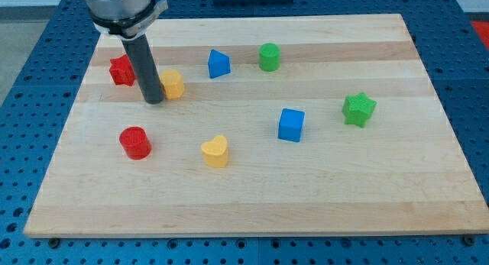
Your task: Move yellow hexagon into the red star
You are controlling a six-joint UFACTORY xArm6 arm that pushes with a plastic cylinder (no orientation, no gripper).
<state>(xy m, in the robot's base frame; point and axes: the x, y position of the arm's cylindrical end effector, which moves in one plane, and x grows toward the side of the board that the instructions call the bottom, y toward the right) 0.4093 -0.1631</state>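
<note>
The yellow hexagon (174,84) sits at the upper left of the wooden board (252,189). The red star (121,70) lies further left, partly hidden behind the dark rod. My tip (153,101) rests on the board just left of the yellow hexagon, touching or nearly touching it, and to the lower right of the red star. The rod stands between the two blocks.
A blue triangular block (218,63) and a green cylinder (269,56) lie near the view's top. A red cylinder (135,142), a yellow heart-like block (216,152), a blue cube (291,124) and a green star (358,109) lie lower.
</note>
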